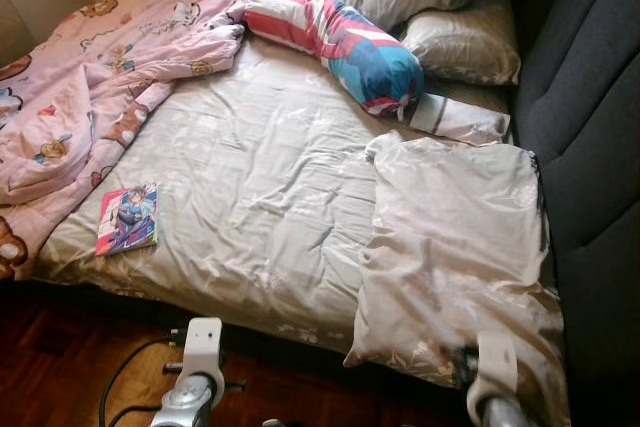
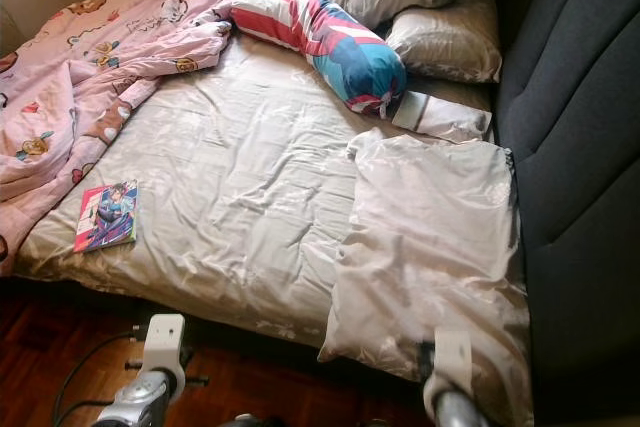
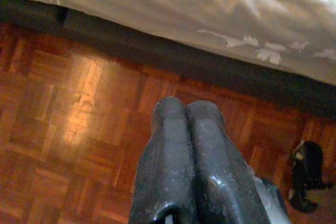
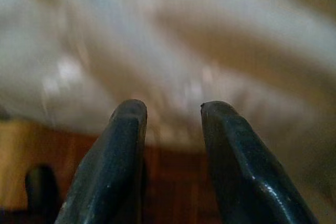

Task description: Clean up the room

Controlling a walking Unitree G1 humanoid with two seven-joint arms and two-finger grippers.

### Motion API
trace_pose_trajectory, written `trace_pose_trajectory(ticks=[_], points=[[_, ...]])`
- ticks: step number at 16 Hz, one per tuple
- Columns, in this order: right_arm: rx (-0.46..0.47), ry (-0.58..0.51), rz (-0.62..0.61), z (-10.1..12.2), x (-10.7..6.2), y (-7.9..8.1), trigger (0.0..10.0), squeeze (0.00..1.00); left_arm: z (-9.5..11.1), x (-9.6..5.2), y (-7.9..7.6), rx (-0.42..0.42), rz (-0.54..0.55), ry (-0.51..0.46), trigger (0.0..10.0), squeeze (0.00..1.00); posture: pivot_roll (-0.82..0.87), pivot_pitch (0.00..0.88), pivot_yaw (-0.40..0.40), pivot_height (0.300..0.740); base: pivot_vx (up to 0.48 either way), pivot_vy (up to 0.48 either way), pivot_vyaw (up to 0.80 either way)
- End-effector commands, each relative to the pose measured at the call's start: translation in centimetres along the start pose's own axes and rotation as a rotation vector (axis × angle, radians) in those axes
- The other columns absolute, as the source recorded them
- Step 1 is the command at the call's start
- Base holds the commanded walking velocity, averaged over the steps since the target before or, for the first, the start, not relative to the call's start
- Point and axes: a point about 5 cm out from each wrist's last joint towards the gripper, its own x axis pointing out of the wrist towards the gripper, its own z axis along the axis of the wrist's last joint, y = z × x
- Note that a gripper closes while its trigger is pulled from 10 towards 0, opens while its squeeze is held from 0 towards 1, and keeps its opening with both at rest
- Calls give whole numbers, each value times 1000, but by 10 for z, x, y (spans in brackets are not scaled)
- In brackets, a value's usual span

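Presently the bed carries a loose pillow lying flat at the near right corner, its lower edge hanging slightly over the mattress edge; a book lies near the left edge, beside a rumpled pink quilt, and a striped bolster sits toward the head of the bed among other pillows. The loose pillow judges as light, soft and slack, its smooth cover likely slippery; a firm pinch at the near corner or hem, where the cloth bunches, appears the surest hold. The book is thin and stiff and would want lifting by an overhanging edge. The right hand is released, fingers parted, pointing at the pillow's hanging edge from just above. The left hand is clenched on nothing, held low over the wooden floor before the bed.
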Motion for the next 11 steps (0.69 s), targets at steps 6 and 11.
trace_pose_trajectory(ticks=[6, 11], points=[[-11, 71, -5, -23, -8, 4, 10000, 0, -17, -4, 5, 30, 7, 58, 10000, 0, -32, 159, 41, 740, 0, 297, 0], [7, 80, -9, -27, -9, 5, 10000, 0, -19, -4, 4, 33, 2, 65, 10000, 0, -30, 156, 42, 740, 0, 298, 0]])
